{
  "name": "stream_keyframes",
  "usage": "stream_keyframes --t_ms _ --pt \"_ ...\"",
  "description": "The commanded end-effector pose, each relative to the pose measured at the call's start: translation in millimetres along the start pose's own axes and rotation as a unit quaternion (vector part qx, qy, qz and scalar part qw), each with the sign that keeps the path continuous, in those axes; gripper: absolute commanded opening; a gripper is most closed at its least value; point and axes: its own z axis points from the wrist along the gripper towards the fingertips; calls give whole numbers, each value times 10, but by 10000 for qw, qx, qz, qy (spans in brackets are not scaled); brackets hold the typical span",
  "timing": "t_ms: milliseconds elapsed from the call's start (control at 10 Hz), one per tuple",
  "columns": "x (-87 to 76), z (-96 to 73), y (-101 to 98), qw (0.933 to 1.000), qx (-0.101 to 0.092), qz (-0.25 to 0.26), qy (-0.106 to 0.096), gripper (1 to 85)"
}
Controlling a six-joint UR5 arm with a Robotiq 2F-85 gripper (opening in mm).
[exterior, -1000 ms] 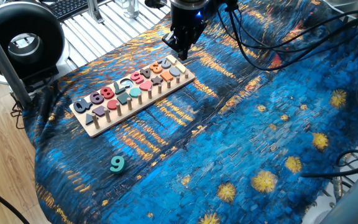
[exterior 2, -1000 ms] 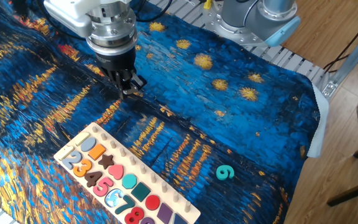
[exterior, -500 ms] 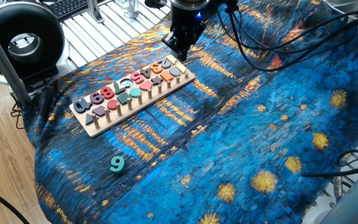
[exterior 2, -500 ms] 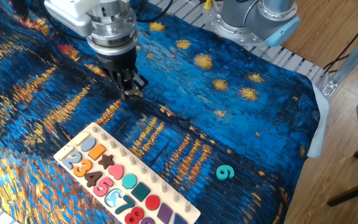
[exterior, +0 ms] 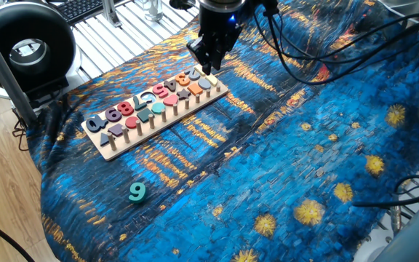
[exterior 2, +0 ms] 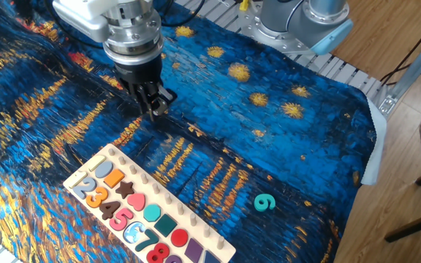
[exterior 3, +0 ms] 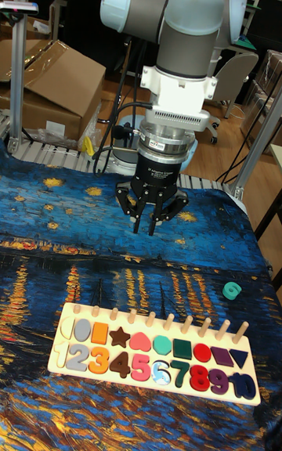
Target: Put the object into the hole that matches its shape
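The object, a small flat teal-green digit [exterior: 137,191], lies alone on the starry blue cloth, in front of the wooden number board [exterior: 111,151]. It also shows in the other fixed view [exterior 2: 264,202] and in the tall view [exterior 3: 231,290], right of the board's [exterior 3: 55,357] far end. In the board's digit row, a pale digit-shaped spot [exterior 3: 162,373] sits between the pink 5 and the dark green 7. My gripper [exterior: 206,65] [exterior 2: 157,109] [exterior 3: 150,225] hangs just behind the board's low-number end, far from the object. Its fingers are partly open, with nothing between them.
A black ring-shaped device [exterior: 24,44] stands off the cloth's corner. Black cables [exterior: 326,44] trail over the cloth behind the arm. The robot base [exterior 2: 305,22] sits at the table's far edge, and a cardboard box [exterior 3: 55,83] lies behind it.
My gripper has shifted slightly sideways behind the board's end. The teal-green piece and the board have not moved.
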Motion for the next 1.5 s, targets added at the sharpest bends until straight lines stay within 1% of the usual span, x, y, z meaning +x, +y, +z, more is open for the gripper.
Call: stream_keyframes --t_ms 0,300,600,700,800,900,1000,1200,1300,1400 --pt "2 17 64 9999 -107 14 -44 310" --pt "18 30 188 9996 -146 216 -50 310" --pt "2 47 351 9983 -320 466 -133 307" --pt "-9 72 353 9981 -226 529 -221 303" --pt "-13 99 302 9991 -24 329 -261 373" --pt "139 84 290 9999 -15 154 -7 450" --pt "339 86 227 9994 19 -198 288 650" --pt "460 137 190 9985 -74 -448 310 810" --pt "500 177 182 9981 -83 -540 279 850" --pt "428 212 275 9990 -209 -388 74 850"
